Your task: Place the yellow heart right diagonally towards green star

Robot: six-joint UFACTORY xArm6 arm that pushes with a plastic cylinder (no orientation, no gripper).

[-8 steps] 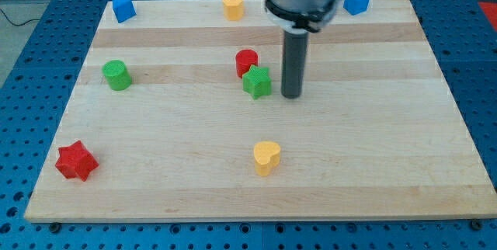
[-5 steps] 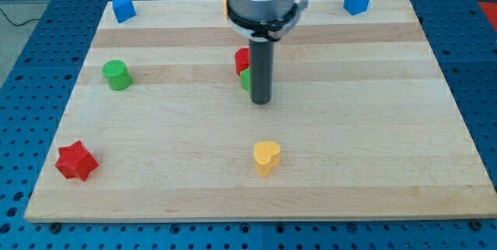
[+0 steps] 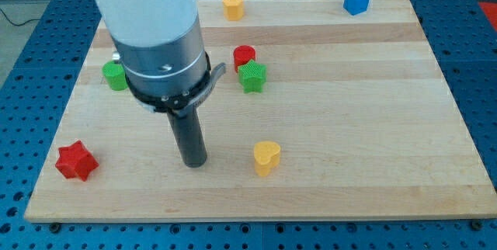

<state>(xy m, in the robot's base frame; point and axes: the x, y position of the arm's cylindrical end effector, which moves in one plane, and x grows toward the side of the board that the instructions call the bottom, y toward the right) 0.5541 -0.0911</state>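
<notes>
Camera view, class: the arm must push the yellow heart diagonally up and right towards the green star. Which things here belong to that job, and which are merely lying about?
Belonging to the job:
yellow heart
green star
my tip, just to the view's left of the heart, apart from it

Lying about:
red cylinder, by the star
green cylinder, partly hidden by the arm
red star
orange block
blue cube

Dark tip (image 3: 193, 164), yellow heart (image 3: 266, 157) to its right, red star (image 3: 76, 161) to its left, green star (image 3: 252, 77) beyond, pale striped wooden board (image 3: 357, 126), blue perforated table (image 3: 481, 64).
</notes>
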